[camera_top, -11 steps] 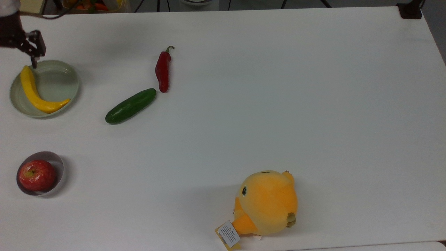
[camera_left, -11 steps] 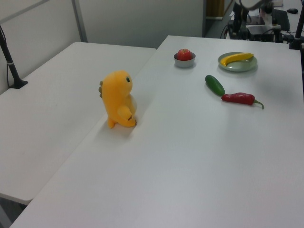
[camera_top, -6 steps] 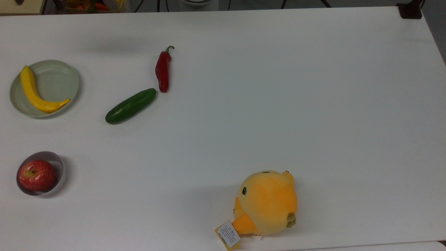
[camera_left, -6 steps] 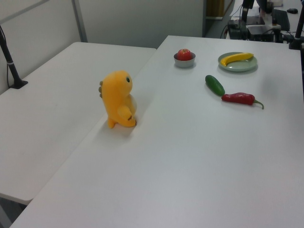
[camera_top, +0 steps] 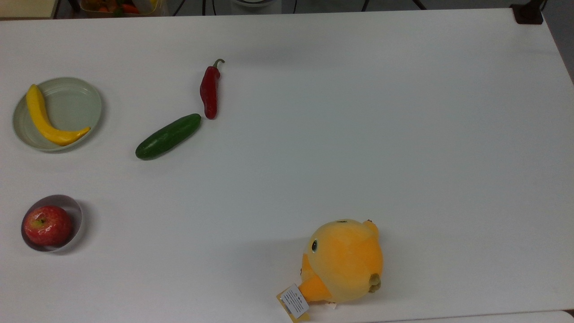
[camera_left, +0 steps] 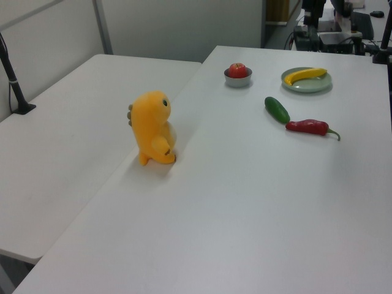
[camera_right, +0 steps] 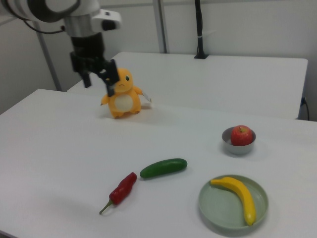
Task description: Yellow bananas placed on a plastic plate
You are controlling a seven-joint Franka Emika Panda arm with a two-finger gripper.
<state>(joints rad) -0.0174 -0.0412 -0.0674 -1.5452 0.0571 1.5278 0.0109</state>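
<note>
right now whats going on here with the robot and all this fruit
The banana lies on the grey-green plate, so the placing looks done. The tool hangs open and empty, high above the table, holding nothing. The cucumber, red chili, apple in its bowl and plush toy sit apart on the table.

Arm: enters at the right view's upper left, wrist pointing down.
Gripper (camera_right: 98, 79): raised high above the counter (camera_right: 59, 163), fingers (camera_right: 110, 82) spread apart, nothing held between them.
</note>
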